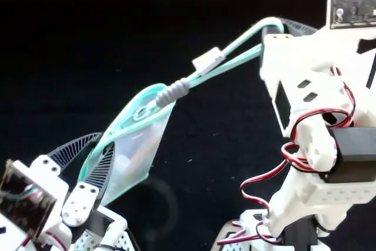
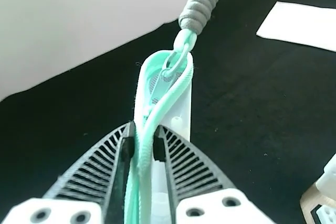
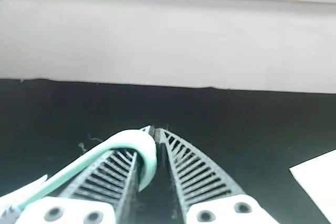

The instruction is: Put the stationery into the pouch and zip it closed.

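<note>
The translucent pouch (image 1: 136,148) with a mint zipper hangs above the black table, held taut between both arms. My left gripper (image 1: 94,160) at the front left is shut on the pouch's zipper edge (image 2: 140,145). The zipper pull (image 2: 170,71) sits at the pouch's far end, joined to a grey ribbed wrap (image 1: 173,92) and a mint strap (image 1: 235,51) with a white tag (image 1: 208,60). My right gripper (image 1: 276,27) at the back right is shut on the strap's loop (image 3: 140,153). A pale item (image 1: 123,160) shows faintly through the pouch wall.
Black cloth (image 1: 88,57) covers the table, and a pale wall runs along its far edge. A white sheet (image 2: 299,19) lies on the cloth near the right arm. The right arm's white body and red-black wires (image 1: 276,174) take up the right side.
</note>
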